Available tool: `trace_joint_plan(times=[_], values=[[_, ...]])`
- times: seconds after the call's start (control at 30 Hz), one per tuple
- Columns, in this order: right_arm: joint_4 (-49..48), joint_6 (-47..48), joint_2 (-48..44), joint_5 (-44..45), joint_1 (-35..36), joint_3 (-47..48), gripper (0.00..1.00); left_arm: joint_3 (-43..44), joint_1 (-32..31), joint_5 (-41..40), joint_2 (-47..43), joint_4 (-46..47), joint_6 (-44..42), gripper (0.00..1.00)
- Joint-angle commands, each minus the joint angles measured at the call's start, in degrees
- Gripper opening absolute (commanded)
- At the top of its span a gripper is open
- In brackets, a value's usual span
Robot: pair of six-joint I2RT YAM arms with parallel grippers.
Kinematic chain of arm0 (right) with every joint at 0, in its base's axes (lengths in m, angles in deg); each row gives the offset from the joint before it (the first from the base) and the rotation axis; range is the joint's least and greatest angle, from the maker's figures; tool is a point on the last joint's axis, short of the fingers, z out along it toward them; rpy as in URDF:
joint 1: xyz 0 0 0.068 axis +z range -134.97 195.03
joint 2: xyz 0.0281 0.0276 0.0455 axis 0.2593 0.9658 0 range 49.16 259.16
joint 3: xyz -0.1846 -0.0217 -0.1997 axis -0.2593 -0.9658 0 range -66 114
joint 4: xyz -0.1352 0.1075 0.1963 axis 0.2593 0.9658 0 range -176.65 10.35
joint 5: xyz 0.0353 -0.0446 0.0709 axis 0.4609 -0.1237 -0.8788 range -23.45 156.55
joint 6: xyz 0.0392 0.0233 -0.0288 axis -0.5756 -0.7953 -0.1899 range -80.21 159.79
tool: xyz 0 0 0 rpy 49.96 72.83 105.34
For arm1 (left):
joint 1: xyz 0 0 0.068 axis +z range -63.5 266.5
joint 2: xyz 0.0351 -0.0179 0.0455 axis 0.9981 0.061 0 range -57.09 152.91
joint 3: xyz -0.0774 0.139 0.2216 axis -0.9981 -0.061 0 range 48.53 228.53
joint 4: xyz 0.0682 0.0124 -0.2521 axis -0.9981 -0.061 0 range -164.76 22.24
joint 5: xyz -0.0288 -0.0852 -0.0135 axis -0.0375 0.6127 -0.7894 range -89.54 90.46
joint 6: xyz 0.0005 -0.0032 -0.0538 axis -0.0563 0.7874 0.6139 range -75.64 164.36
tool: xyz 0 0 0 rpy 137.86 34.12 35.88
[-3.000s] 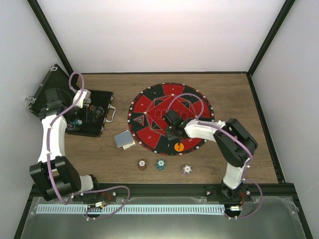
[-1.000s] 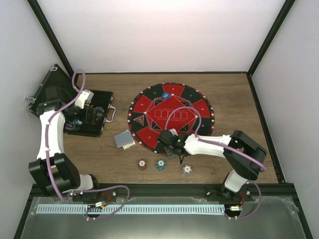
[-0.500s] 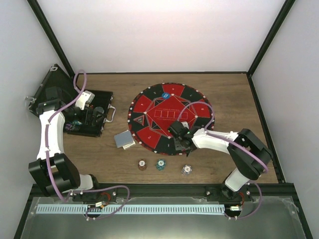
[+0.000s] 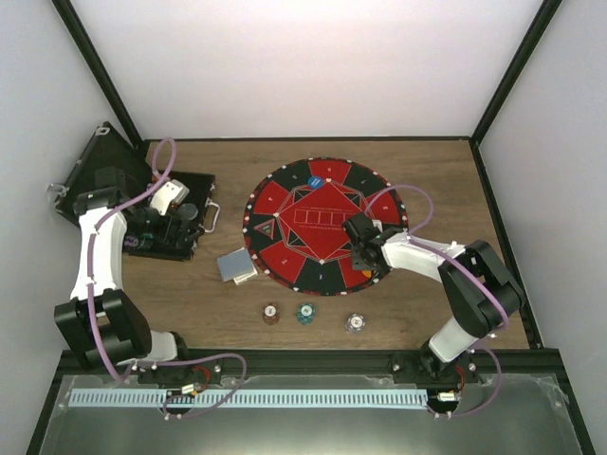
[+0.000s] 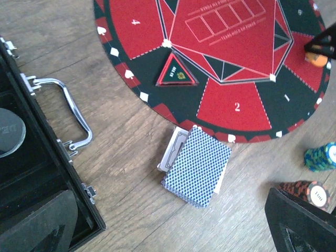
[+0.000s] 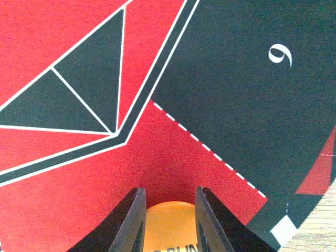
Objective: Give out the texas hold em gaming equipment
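An orange poker chip [image 6: 170, 227] sits between the two black fingers of my right gripper [image 6: 168, 195], which is opening to release it low over a red sector of the round mat [image 4: 285, 204]. From above, this gripper [image 4: 361, 248] is over the mat's near-right part. In the left wrist view the same chip [image 5: 316, 58] shows under it. A deck of blue-backed cards [image 5: 197, 165] lies on the wood by the mat's near-left edge [image 4: 235, 267]. My left gripper [image 4: 175, 221] hovers over the black case [image 4: 161, 248], jaws wide open and empty [image 5: 168, 227].
Brown [image 4: 271, 312], green [image 4: 304, 313] and white [image 4: 355, 323] chip stacks stand in a row near the front edge. A blue chip [image 4: 313, 180] lies on the mat's far side. The case's metal handle [image 5: 73, 113] points toward the mat.
My right gripper has swung from the mat's near edge toward its right side, carrying the orange chip. The left arm has barely shifted over the case.
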Motion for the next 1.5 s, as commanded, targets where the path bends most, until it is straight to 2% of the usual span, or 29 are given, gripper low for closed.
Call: trace_joint_plan(times=[0.0,0.07,0.23,0.33,0.53,0.93,1.47], values=[[3.84,1.43,-0.85,0.65,-0.02,2.68,0.29,-1.63,-3.22,-3.41,-0.39,-2.19,-6.37,1.00],[4.54,1.85,-1.62,-0.43,0.77,5.12,0.35,-3.72,-5.61,-5.80,-1.23,-0.92,-7.45,1.00],[3.24,2.83,-4.65,-10.07,1.35,9.59,0.67,-9.68,-10.42,-8.65,-3.56,2.53,-11.52,1.00],[1.74,2.94,-5.75,-16.90,1.35,10.42,0.83,-13.59,-12.62,-10.43,-5.03,5.02,-15.70,1.00],[-1.84,2.82,-9.09,-26.23,1.98,9.14,1.00,-18.17,-16.98,-16.94,-4.20,10.95,-19.50,1.00],[-2.98,2.32,-12.03,-28.61,3.70,6.34,1.00,-20.11,-24.26,-23.23,0.99,16.82,-17.07,1.00],[-2.27,1.88,-14.83,-28.65,3.99,4.77,1.00,-22.74,-29.35,-28.51,4.05,21.48,-13.98,1.00]])
